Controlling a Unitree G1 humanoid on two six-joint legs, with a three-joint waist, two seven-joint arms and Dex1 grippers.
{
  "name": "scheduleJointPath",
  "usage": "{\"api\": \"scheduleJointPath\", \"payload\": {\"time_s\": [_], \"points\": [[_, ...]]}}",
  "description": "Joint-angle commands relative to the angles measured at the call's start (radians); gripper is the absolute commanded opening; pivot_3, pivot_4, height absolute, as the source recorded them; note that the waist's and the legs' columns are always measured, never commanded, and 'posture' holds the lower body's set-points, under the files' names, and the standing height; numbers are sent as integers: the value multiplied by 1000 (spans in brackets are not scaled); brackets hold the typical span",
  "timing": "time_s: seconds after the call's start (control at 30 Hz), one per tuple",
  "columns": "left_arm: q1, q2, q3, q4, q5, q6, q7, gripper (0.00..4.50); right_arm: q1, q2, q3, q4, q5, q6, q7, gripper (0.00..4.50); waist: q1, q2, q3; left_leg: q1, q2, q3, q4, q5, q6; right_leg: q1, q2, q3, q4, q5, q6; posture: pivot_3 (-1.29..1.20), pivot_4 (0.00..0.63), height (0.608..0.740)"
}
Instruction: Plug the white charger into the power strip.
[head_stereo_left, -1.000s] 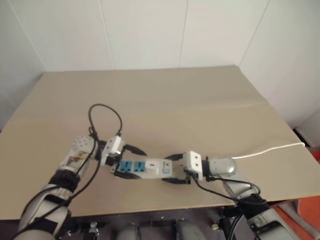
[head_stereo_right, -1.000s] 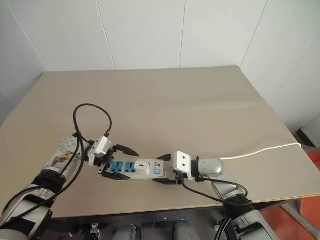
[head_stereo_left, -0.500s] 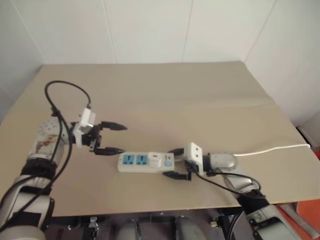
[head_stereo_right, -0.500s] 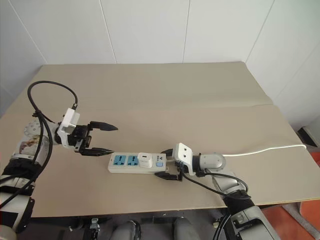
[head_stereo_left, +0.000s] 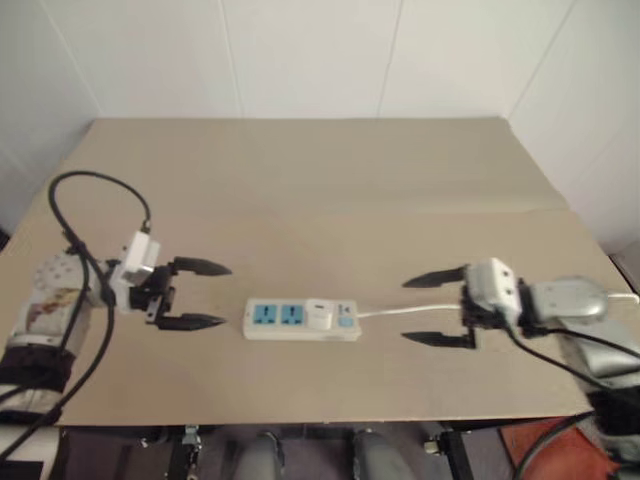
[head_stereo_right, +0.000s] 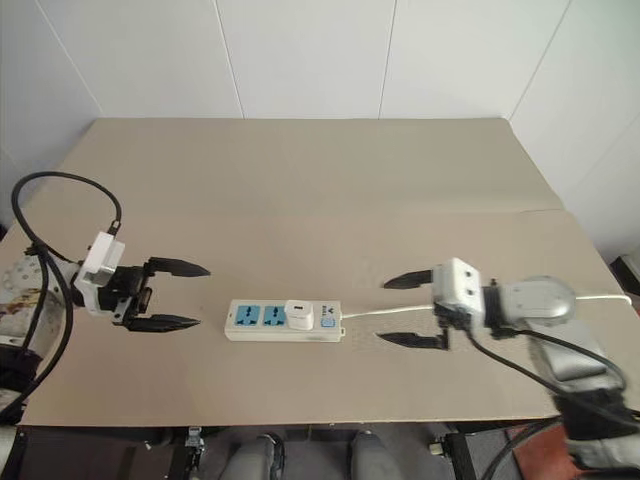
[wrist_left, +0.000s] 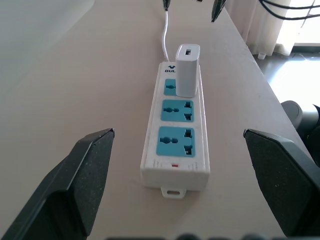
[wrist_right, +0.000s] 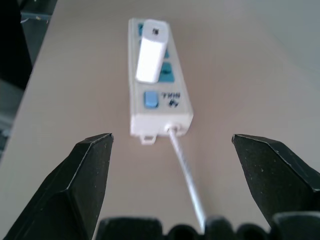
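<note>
One power strip (head_stereo_right: 284, 321) lies flat on the tan table (head_stereo_right: 300, 180), roughly midway between the two grippers and touching neither. One white charger (head_stereo_right: 299, 315) stands upright in it, seated in the socket nearest the blue switch (head_stereo_right: 326, 322), on the side toward the right gripper. Two blue socket faces (head_stereo_right: 258, 316) sit bare beside the charger, on the side toward the left gripper; the left wrist view shows three socket faces in all, two free and the third taken by the charger (wrist_left: 188, 70). One thin white cord (head_stereo_right: 375, 311) leaves the switch end of the strip and runs between the right gripper's fingers toward the table's right edge. Left gripper (head_stereo_right: 178, 295): fingers spread wide, holding nothing, hanging off the strip's far-from-cord end, clearly apart from it, tips pointing at the strip. Right gripper (head_stereo_right: 402, 311): fingers also spread wide, holding nothing, well apart from the strip's cord end, tips pointing back at it, cord passing under the gap. In the right wrist view the strip (wrist_right: 157, 95) lies straight ahead between the two black fingers (wrist_right: 82, 182) with the charger (wrist_right: 151, 52) sticking up. One black cable (head_stereo_right: 60, 205) loops up from the left wrist. Two grippers, one strip, one charger, one cord.
</note>
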Motion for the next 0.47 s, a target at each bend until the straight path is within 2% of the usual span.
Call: {"api": "scheduleJointPath", "payload": {"time_s": [0.03,0.2,0.47], "points": [[7,14,52,-45,-5,25,-3,4500,50,-46,-104,-47,49,23,18,4469,-1,0,0,0,0,0,1,0,0,0,0,0,0,0,0,0,150,740],[0,-8,60,-39,23,37,-3,4500,128,-68,-160,-74,43,60,-10,4469,-8,0,0,1,1,1,1,0,0,1,1,0,1,0,0,0,150,740],[-42,-15,18,-27,47,55,-3,4500,130,-69,-183,-77,3,85,-97,4469,-8,0,0,1,0,1,2,0,0,1,1,1,2,0,0,0,150,740]]}}
